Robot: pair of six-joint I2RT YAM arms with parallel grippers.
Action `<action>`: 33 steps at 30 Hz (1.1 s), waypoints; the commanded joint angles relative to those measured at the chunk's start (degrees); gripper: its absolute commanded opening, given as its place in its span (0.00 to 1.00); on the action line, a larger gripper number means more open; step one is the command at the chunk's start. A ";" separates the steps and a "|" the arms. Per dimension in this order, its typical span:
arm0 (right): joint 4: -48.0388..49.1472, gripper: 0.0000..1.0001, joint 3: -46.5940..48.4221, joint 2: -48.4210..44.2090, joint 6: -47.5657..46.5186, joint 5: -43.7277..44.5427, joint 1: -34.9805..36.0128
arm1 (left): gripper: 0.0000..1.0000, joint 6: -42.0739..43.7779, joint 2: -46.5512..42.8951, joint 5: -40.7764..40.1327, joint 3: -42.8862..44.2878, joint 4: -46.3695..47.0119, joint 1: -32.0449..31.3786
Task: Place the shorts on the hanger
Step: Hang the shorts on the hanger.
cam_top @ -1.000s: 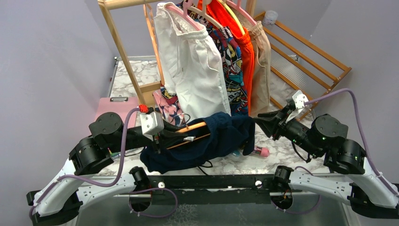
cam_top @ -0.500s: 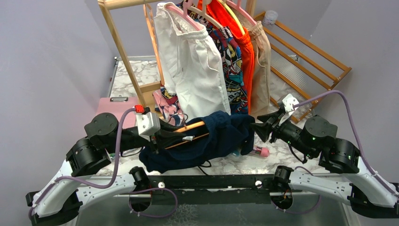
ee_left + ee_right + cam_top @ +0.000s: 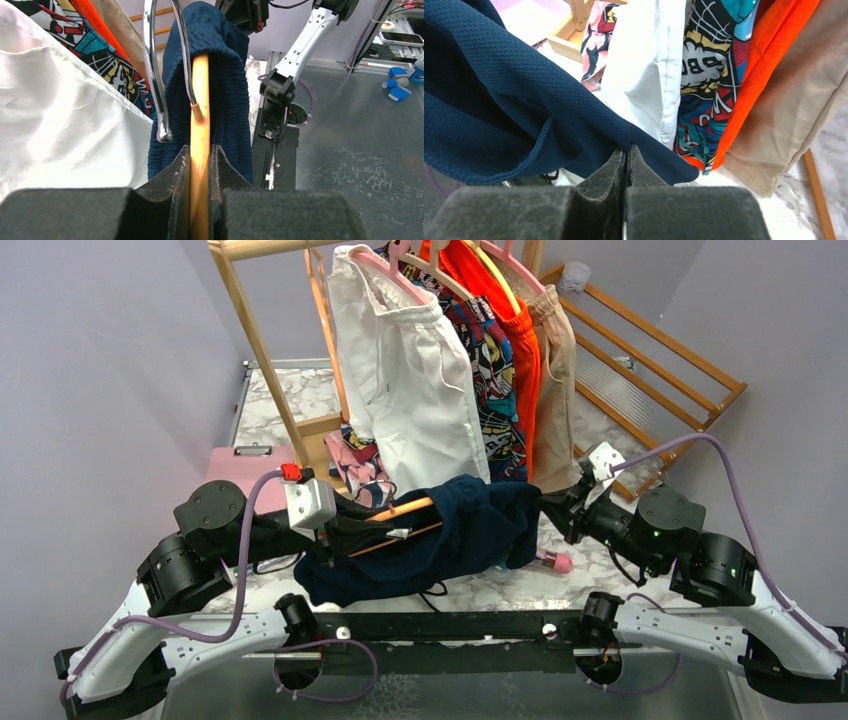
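My left claw (image 3: 200, 151) is pinched tight on the hanger (image 3: 200, 90), my right claw (image 3: 626, 151) pressed together on the hem of the shorts (image 3: 499, 85) draped over it, both arms reaching inward above the near edge of the table (image 3: 275, 405).

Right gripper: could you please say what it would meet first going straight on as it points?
The shorts, whose edge the right gripper is shut on; past them, probably the white shorts, though depth is unclear.
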 commanded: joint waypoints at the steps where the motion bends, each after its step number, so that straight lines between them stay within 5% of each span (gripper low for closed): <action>1: 1.60 0.01 -0.15 0.18 -0.53 0.85 0.05 | 0.00 0.40 -1.21 -0.55 1.97 4.26 -0.18; 16: -9.16 0.01 0.77 -7.34 14.15 21.63 0.07 | 0.00 2.04 -1.39 -5.81 0.83 3.51 -0.18; 33: -19.29 0.01 2.68 -4.98 22.69 25.40 0.05 | 0.00 2.11 -1.57 -5.42 1.53 3.55 -0.23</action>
